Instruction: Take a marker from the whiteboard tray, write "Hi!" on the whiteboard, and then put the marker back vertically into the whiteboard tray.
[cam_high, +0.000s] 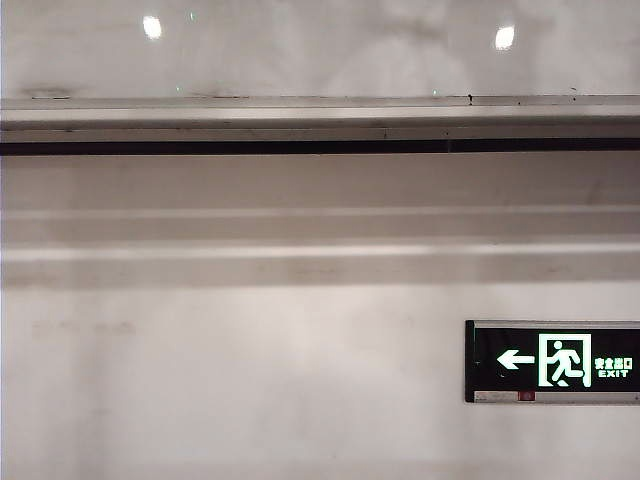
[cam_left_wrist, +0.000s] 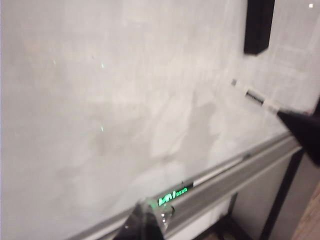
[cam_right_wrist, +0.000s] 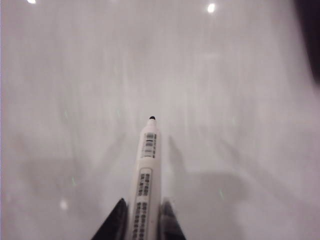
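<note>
The marker (cam_right_wrist: 146, 170) is a slim white stick with a small black tip showing. My right gripper (cam_right_wrist: 144, 201) is shut on its barrel, one dark finger on each side. The tip points at the glossy whiteboard (cam_right_wrist: 225, 100) and seems just short of it. The left wrist view shows the same marker (cam_left_wrist: 256, 96) sticking out of the right gripper (cam_left_wrist: 292, 120) above the whiteboard tray (cam_left_wrist: 235, 175). My left gripper (cam_left_wrist: 150, 214) hovers low by the tray, its fingers drawn to one point with nothing seen between them. In the exterior view only the whiteboard (cam_high: 320, 50) and tray (cam_high: 320, 112) show, with no arms.
A dark rectangular object (cam_left_wrist: 259, 27) sits high near the board's far edge. Below the tray are a black stripe (cam_high: 320, 147), pale wall bands and a lit exit sign (cam_high: 555, 362). A dark frame post (cam_left_wrist: 282, 200) stands beneath the tray's end.
</note>
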